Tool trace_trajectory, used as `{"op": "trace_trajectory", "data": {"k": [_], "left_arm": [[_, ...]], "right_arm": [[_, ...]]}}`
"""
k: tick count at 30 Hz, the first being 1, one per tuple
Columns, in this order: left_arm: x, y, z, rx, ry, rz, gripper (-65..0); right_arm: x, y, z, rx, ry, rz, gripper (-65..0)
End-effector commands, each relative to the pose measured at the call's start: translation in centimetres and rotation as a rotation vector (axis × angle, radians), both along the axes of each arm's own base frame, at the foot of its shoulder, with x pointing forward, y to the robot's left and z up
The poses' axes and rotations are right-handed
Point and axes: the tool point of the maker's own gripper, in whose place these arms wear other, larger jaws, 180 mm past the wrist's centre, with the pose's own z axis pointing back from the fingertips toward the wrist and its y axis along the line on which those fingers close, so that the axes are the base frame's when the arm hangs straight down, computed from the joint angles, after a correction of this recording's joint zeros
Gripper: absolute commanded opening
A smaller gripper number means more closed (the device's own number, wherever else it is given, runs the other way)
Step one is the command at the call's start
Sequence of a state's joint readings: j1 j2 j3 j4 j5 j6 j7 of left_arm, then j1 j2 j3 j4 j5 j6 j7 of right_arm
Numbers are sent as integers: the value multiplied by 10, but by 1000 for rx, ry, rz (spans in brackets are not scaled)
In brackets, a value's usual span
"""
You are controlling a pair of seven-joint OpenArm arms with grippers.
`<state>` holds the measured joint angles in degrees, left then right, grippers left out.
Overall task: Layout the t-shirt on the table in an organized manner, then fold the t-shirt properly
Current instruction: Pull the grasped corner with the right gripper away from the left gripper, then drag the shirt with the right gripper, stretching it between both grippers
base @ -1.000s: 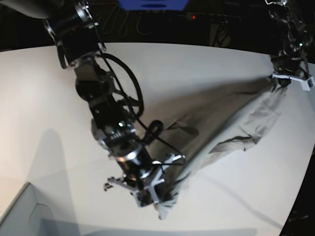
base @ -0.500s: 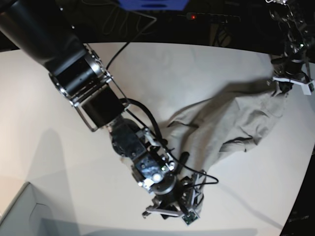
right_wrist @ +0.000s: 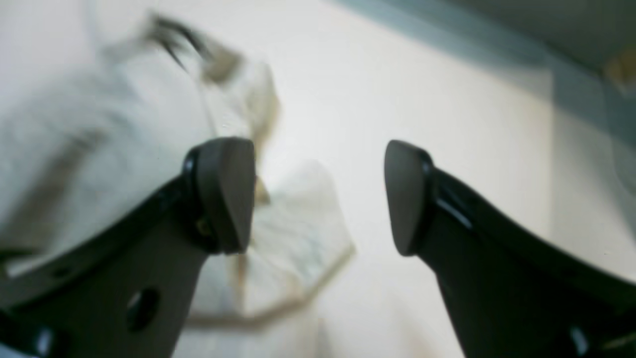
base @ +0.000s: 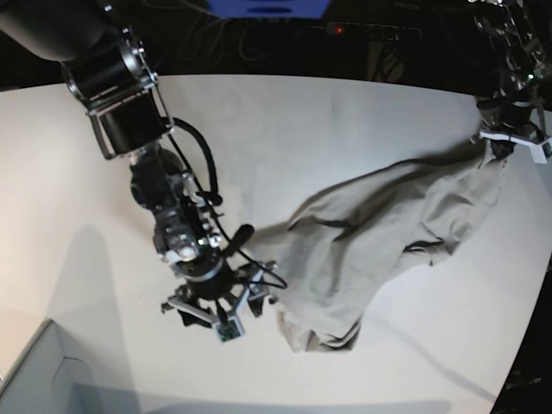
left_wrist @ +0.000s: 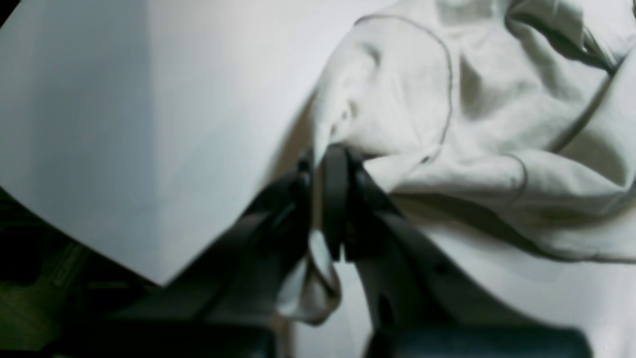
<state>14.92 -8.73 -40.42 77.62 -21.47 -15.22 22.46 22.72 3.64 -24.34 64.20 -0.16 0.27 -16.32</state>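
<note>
Base view, plain t-shirt point(base: 388, 224), no readable writing, white table point(base: 345, 112)

left gripper point(left_wrist: 325, 199) pinched on t-shirt point(left_wrist: 447, 124) edge, crumpled fabric on white table point(left_wrist: 149, 124), table edge lower left

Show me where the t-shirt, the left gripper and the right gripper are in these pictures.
t-shirt point(base: 388, 224): base view, middle of the crumpled body.
left gripper point(left_wrist: 323, 164): left wrist view, between the fingertips shut on the shirt edge.
right gripper point(right_wrist: 320, 196): right wrist view, in the gap between the open fingertips.
</note>
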Motion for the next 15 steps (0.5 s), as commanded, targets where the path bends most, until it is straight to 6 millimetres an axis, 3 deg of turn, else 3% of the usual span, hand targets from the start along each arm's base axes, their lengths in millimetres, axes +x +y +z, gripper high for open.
{"op": "trace_trajectory", "data": {"k": [1,5,9,11,15], "left_arm": [[8,8,15,30,-46,0,-650],[8,7,14,25,-47,2,-650],[9,5,14,21,-50,3,-650],[8,5,14,21,-49,3,-650],[8,5,14,21,-51,3,-650]], "right_arm": [[5,-3,14,16,-52,-5,-239],[-37,-4,-20,31,18,-5,-239],[-75,11,-32,76,57,10,-239],[-93,27,-35,124,78,15,-239],[-106,42,-49,152,127,16,-236]]}}
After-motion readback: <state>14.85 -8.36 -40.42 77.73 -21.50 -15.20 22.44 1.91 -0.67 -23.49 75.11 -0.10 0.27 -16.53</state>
